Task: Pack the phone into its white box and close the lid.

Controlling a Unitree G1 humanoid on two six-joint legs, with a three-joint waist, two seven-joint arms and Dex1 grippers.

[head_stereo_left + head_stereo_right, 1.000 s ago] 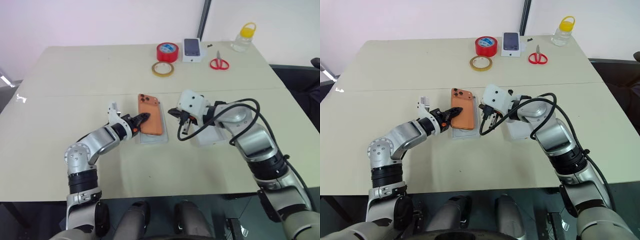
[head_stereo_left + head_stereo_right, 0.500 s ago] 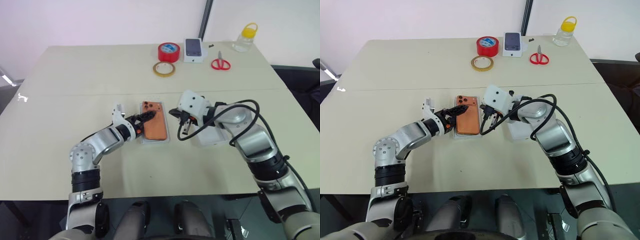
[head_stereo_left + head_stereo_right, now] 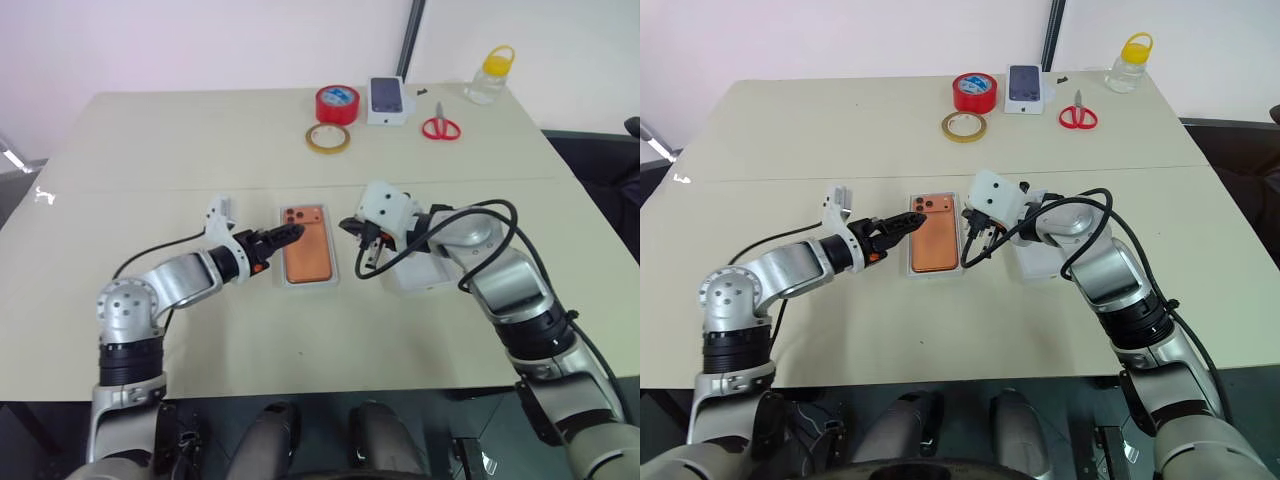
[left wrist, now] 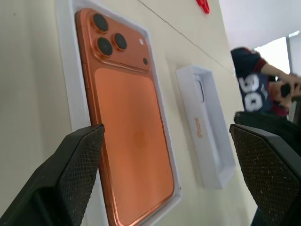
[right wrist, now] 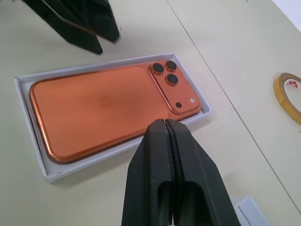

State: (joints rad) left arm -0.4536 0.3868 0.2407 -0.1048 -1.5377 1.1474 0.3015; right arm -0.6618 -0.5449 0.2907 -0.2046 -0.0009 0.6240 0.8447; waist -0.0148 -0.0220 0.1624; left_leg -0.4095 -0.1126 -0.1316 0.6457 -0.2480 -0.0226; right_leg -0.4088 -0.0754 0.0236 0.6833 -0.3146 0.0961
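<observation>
Phone (image 3: 306, 255) lay flat inside the white box (image 3: 306, 286), lenses up. Left gripper (image 3: 281, 237) hung just left of the box, fingers spread wide, empty. Right gripper (image 3: 364, 262) just right of the box, pinched closed.

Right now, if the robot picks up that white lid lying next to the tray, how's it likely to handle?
The lid looks like thin cardboard, open side up, so it is probably light and may flex if squeezed across its walls. Its smooth white faces could slip between the fingers. Being flat-bottomed on the table, it should slide when pushed rather than roll.
</observation>
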